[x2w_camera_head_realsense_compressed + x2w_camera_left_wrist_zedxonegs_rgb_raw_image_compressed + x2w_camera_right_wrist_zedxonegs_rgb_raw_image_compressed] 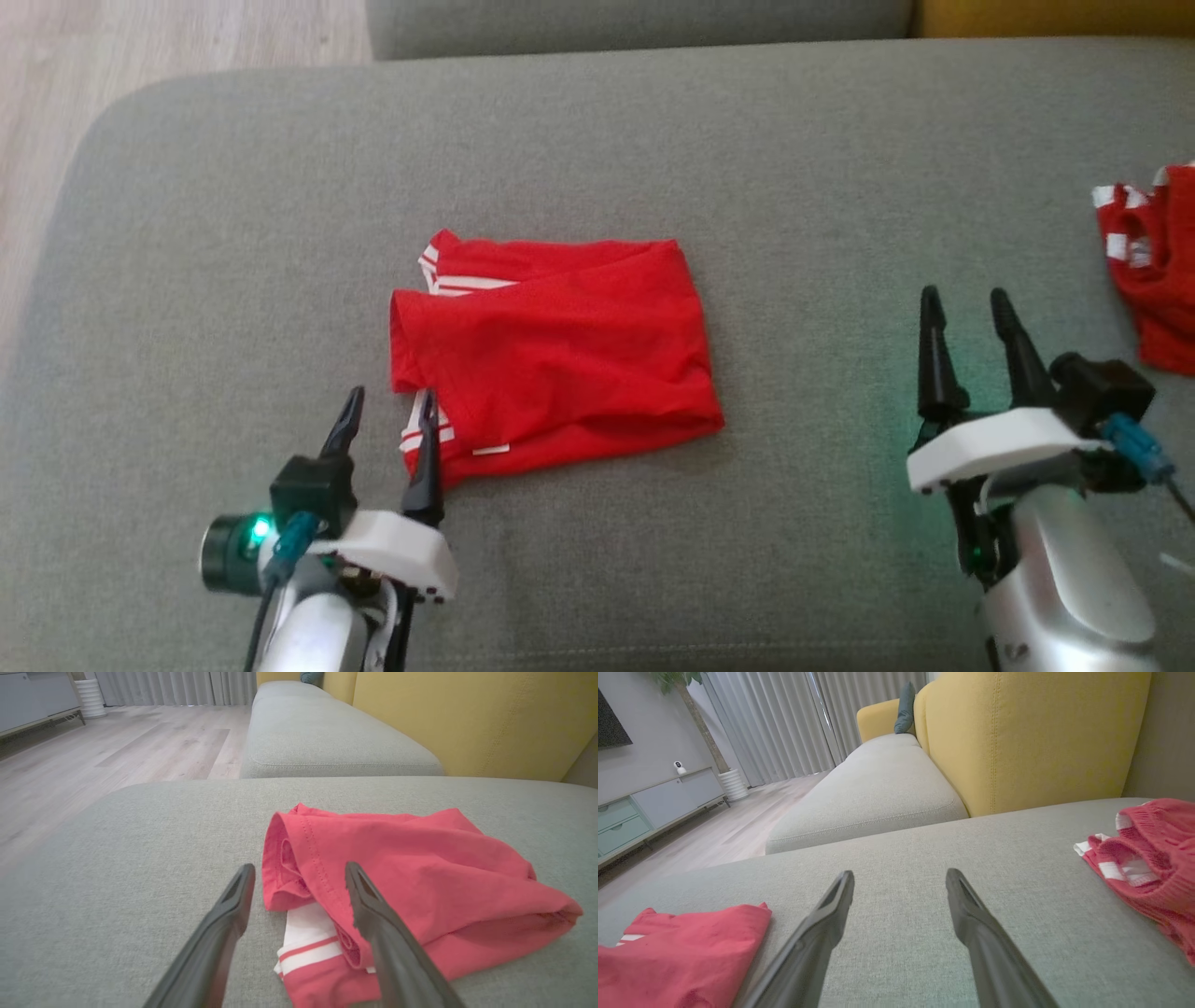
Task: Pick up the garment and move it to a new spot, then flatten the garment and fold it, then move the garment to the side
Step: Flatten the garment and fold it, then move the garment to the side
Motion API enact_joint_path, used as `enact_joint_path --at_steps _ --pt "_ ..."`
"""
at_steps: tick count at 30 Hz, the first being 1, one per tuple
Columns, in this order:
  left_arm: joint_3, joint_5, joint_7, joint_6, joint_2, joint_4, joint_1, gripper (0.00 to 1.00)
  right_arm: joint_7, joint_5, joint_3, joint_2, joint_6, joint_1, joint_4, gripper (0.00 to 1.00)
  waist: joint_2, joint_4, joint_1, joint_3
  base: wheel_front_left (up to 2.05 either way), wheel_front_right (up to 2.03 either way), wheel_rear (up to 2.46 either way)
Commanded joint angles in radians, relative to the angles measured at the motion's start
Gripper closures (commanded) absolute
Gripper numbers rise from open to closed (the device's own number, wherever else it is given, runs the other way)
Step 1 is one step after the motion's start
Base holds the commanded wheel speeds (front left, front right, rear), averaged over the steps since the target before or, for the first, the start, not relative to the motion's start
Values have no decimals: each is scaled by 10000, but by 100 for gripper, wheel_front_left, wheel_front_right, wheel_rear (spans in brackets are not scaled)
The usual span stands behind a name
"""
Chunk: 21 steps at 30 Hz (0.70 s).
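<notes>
Nearest the robot, the left gripper (391,395) stands with its two fingers spread and nothing between them, at the near left corner of the garment (560,345). In the head view its inner finger crosses the white striped sleeve that pokes out there. The left wrist view shows this corner close up: a folded red edge with a stitched hem, and under it the white sleeve panel with a thin red stripe. The fingers stand to either side of that corner. Whether either one touches the cloth cannot be told.

The right gripper (963,296) is also spread wide and empty, over bare fabric toward the right side of the grey seat cushion (233,233), well apart from the garment.

The garment lies folded into a rough rectangle at about the middle of the cushion, plain red side up, its creased right end toward the right gripper. The right wrist view catches only that end, low at its left.

A second red piece of clothing (1153,271) sits bunched at the cushion's right edge, cut off by the frame in the head view. The right wrist view shows its open mesh weave and white stripes.

Beyond the cushion's far edge lies another grey seat (317,732). The wrist views also show a yellow backrest (1017,732), a wooden floor (117,742) off the left side, grey curtains (784,718) and, in the right wrist view, a low cabinet (654,807) and a blue-green pillow (905,709).
</notes>
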Motion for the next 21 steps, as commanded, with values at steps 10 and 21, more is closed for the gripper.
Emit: enact_joint_path --at_steps 10,21 --pt "586 65 -124 164 30 -449 135 0 -106 187 528 85 65 314 -17 0 0 -109 0 -340 0 0 0" --pt "294 -66 -124 180 30 -606 -163 0 -106 314 1252 85 65 -138 340 0 0 259 0 266 0 0 0"
